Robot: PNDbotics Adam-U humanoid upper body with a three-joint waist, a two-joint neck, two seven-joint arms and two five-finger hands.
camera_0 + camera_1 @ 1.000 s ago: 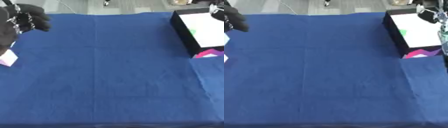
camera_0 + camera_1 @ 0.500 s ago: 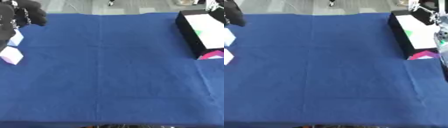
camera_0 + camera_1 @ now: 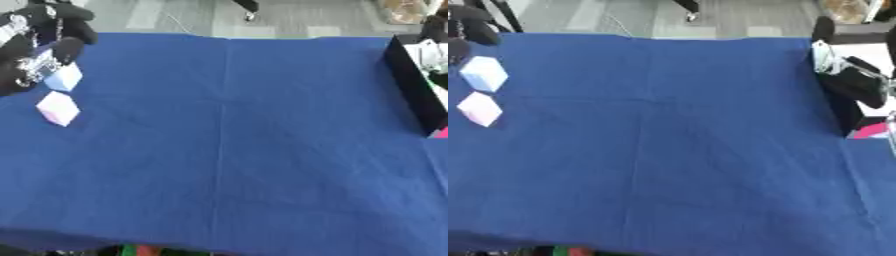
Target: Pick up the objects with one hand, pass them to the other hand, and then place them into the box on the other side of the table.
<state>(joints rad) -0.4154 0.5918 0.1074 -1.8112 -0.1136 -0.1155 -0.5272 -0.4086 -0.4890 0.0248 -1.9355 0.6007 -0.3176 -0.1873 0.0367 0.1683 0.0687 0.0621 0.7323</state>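
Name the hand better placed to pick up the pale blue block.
Left. The left hand hovers right beside the pale blue block at the table's left edge; the right hand is far across, by the box.

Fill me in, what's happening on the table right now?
The left hand is at the table's far left, over a pale blue block; whether it grips it is unclear. A pinkish-white block lies just in front on the blue cloth. The right hand is over the black box on the right edge.
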